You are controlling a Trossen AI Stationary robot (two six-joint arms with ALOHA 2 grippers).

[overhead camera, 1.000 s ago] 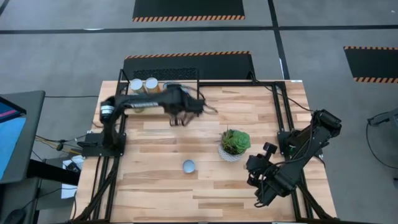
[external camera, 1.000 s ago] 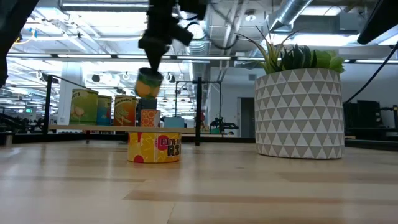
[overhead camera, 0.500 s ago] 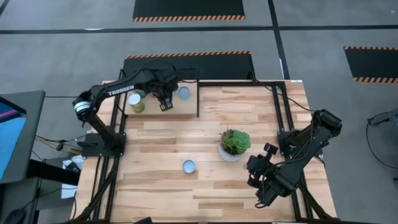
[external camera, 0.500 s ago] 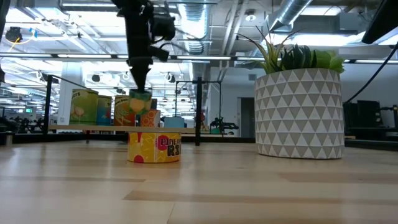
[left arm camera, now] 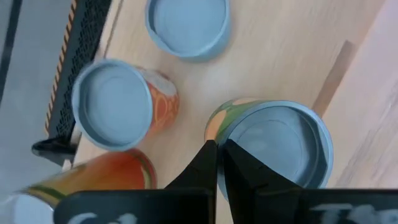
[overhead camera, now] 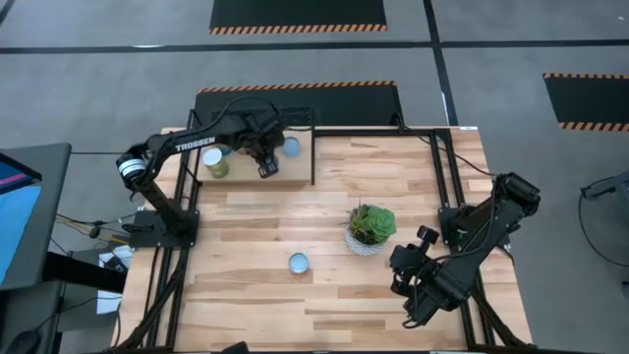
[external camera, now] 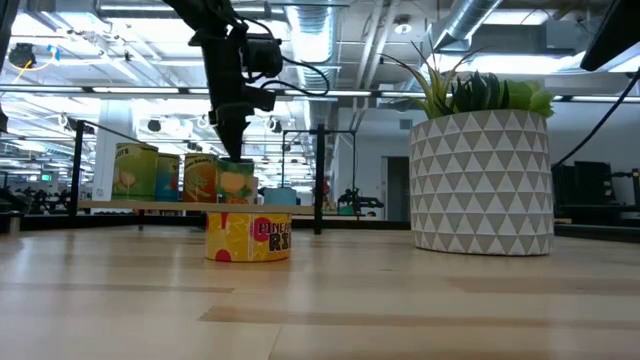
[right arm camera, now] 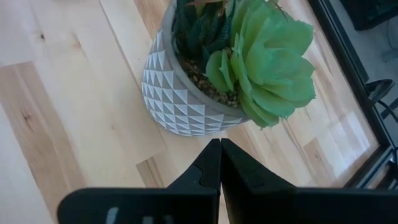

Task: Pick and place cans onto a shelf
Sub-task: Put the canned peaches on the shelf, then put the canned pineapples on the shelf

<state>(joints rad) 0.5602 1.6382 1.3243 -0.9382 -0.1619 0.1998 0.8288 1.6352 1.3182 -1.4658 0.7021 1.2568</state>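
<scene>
My left gripper [overhead camera: 265,163] reaches over the light-wood shelf [overhead camera: 298,173] at the table's far left and is shut on a can with a green and orange label [left arm camera: 273,149], which stands on the shelf among other cans [left arm camera: 115,106] [left arm camera: 186,25]. In the low view the gripper [external camera: 232,150] sits on top of this can [external camera: 236,180]. A yellow-labelled can [overhead camera: 298,263] stands on its base on the tabletop, also seen in the low view [external camera: 248,237]. My right gripper [right arm camera: 217,149] is shut and empty beside the plant pot. My left gripper pinches the can's top rim [left arm camera: 214,132] at one side between its two fingers. The fingers come from above, pointing down. The can stands upright with its base on the shelf.
A green plant in a white patterned pot [overhead camera: 371,228] stands right of the table's middle, close in front of my right gripper [overhead camera: 401,260]. Black bars [overhead camera: 314,152] frame the shelf. Several cans [external camera: 137,172] line the shelf board [external camera: 110,206].
My left gripper has carried the can a short way toward the far edge and down. The can, lifted and tilted a second ago, now stands upright on the shelf beside the other cans.
</scene>
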